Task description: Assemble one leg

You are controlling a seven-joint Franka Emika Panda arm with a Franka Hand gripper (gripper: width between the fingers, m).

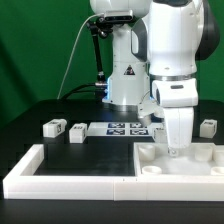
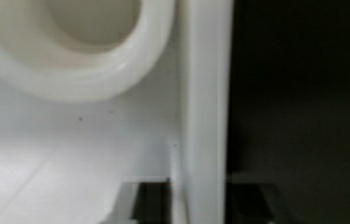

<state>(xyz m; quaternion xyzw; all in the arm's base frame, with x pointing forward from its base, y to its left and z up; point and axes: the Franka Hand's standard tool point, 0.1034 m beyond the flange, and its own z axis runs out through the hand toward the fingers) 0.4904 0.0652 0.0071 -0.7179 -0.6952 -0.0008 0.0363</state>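
Note:
Four small white legs with tag markers lie on the black table: two at the exterior view's left (image 1: 54,127) (image 1: 77,132), one beside the marker board and one at the view's right (image 1: 208,127). My gripper (image 1: 177,148) points straight down at the far edge of the large flat white tabletop (image 1: 165,165), away from every leg. In the wrist view my gripper (image 2: 198,200) straddles the tabletop's edge (image 2: 204,100). One dark finger (image 2: 151,203) presses against the edge; the other is lost against the black table. A round corner hole (image 2: 83,35) lies close by. No leg shows in the wrist view.
The marker board (image 1: 120,128) lies behind the tabletop, in front of the robot's base. The long white L-shaped border rail (image 1: 60,178) runs along the front and up the exterior view's left side.

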